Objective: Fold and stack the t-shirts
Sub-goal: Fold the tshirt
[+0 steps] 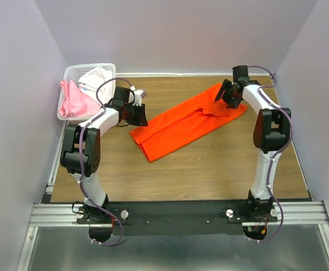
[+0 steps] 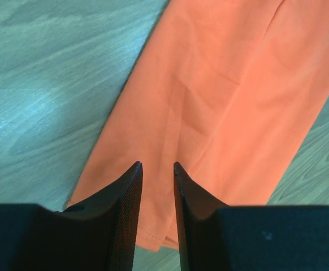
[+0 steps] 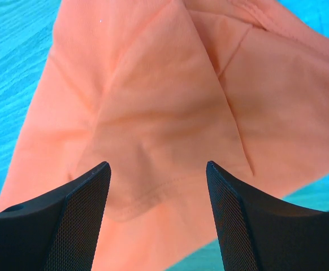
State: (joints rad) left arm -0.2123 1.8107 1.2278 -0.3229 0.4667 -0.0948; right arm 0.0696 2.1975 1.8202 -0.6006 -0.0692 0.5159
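Observation:
A bright orange t-shirt (image 1: 181,124), folded into a long strip, lies diagonally across the wooden table (image 1: 210,169). My left gripper (image 1: 137,113) hovers over the strip's near-left end. In the left wrist view, the left gripper (image 2: 157,165) is open by a narrow gap, with the orange cloth (image 2: 226,84) lying flat beneath and nothing pinched. My right gripper (image 1: 224,96) is over the far-right end. In the right wrist view, the right gripper (image 3: 159,165) is wide open above a folded flap of the orange shirt (image 3: 153,84). A pale pink t-shirt (image 1: 74,101) and a white one (image 1: 96,76) sit in the basket.
A white lattice basket (image 1: 74,72) stands at the far left corner, close behind the left arm. Pale walls enclose the table on three sides. Bare wood shows in front of the orange shirt, toward the arm bases.

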